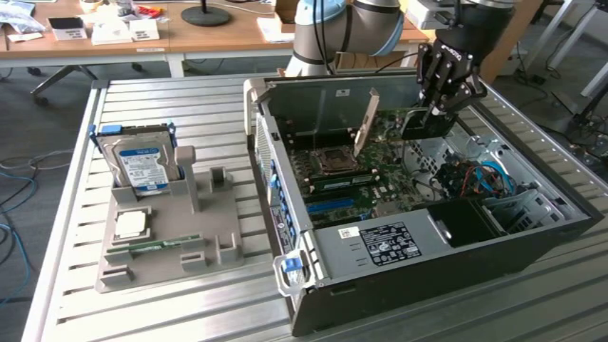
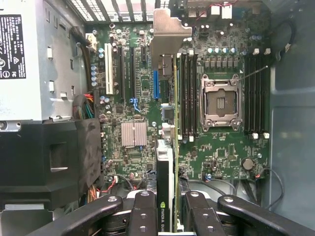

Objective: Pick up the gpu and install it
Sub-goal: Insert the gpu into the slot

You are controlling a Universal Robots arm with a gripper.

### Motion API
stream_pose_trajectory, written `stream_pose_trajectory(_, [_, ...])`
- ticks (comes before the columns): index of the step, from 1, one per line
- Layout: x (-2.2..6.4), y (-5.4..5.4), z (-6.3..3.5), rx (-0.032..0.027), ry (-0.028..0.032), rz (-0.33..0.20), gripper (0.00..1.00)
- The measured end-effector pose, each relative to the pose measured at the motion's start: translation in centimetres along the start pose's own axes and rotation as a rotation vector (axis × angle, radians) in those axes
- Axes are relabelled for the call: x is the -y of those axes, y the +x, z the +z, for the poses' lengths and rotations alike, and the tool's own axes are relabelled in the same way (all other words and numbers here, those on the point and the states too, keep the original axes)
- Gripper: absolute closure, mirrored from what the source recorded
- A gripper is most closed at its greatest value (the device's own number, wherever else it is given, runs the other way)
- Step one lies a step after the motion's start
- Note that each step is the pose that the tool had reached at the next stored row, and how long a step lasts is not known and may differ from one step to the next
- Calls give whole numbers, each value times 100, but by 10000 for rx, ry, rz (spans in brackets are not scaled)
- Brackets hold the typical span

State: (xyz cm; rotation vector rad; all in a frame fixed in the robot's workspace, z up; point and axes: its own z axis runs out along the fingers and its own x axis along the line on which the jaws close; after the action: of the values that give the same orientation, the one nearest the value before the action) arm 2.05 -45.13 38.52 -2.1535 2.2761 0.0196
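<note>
The gpu [image 1: 366, 122] hangs inside the open computer case [image 1: 285, 185], its silver bracket slanted toward the case's rear wall. My gripper [image 1: 428, 117] reaches into the case from above and is shut on the card's other end. In the wrist view the gpu [image 2: 165, 157] shows edge-on, running from my gripper [image 2: 167, 204] up to its bracket [image 2: 170, 34]. It lies over the motherboard [image 2: 221, 152], between the blue slot [image 2: 155, 84] and the memory slots [image 2: 186, 93]. Whether the card touches a slot I cannot tell.
At the exterior view's left a grey fixture [image 1: 204, 235] holds a blue-labelled hard drive [image 1: 142, 162], a processor chip [image 1: 130, 224] and a memory stick [image 1: 152, 246]. Inside the case are the processor socket [image 2: 220, 103], a heat sink [image 2: 134, 133], the power supply [image 1: 380, 242] and cables [image 1: 480, 178].
</note>
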Motion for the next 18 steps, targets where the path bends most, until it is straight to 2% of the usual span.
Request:
stream_pose_trajectory(13, [-1,1,56,0,0,1,73])
stream_pose_trajectory(18, [-60,4,66,1,0,1,73])
